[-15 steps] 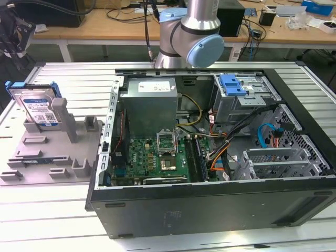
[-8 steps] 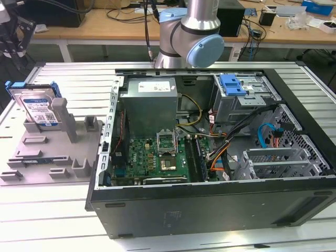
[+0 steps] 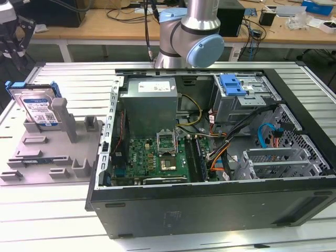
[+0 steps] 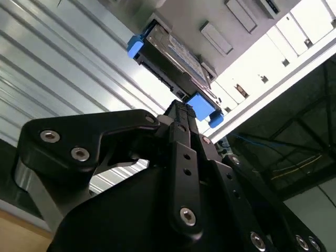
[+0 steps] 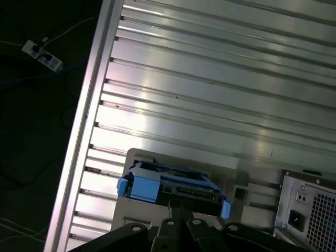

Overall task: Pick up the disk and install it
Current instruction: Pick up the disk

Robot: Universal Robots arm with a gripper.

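The disk (image 3: pixel 38 105) stands on edge (label side facing the room) in a grey holder (image 3: pixel 52 152) on the ribbed metal table (image 3: pixel 73 73), at the exterior view's left, beside the open computer case (image 3: pixel 210 210). The gripper (image 5: pixel 176 209) (image 4: pixel 178 107) hangs just above the disk without touching it. In both wrist views its jaws look closed together on nothing, aimed at the blue-framed top edge.
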